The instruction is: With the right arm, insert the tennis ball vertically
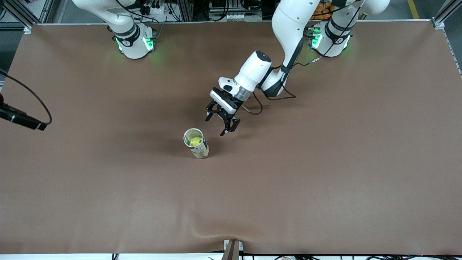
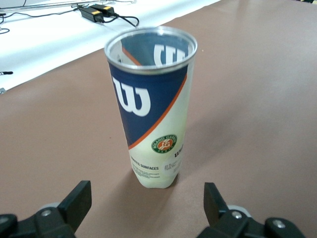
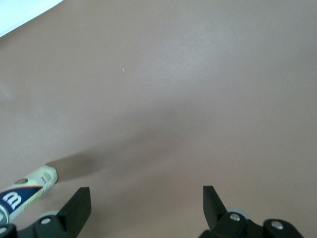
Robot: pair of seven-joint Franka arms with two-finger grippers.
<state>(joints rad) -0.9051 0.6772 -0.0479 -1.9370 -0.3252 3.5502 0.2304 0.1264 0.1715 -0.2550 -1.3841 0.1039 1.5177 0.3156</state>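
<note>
A Wilson tennis ball can (image 1: 196, 143) stands upright and open-topped near the middle of the brown table (image 1: 325, 162). A yellow-green tennis ball (image 1: 195, 141) lies inside it. My left gripper (image 1: 215, 126) is open and empty, low over the table beside the can, toward the left arm's end. In the left wrist view the can (image 2: 151, 114) stands a short way off from the open left gripper (image 2: 147, 198); the ball is hidden there. My right gripper (image 3: 147, 203) is open and empty, at the edge of the front view. Its wrist view shows bare table and the can's base (image 3: 22, 198) at the edge.
My right gripper with a looped cable (image 1: 21, 121) reaches over the table's edge at the right arm's end. A small mount (image 1: 232, 249) sits at the table's edge nearest the front camera. Black power adapters (image 2: 96, 11) lie on the white floor off the table.
</note>
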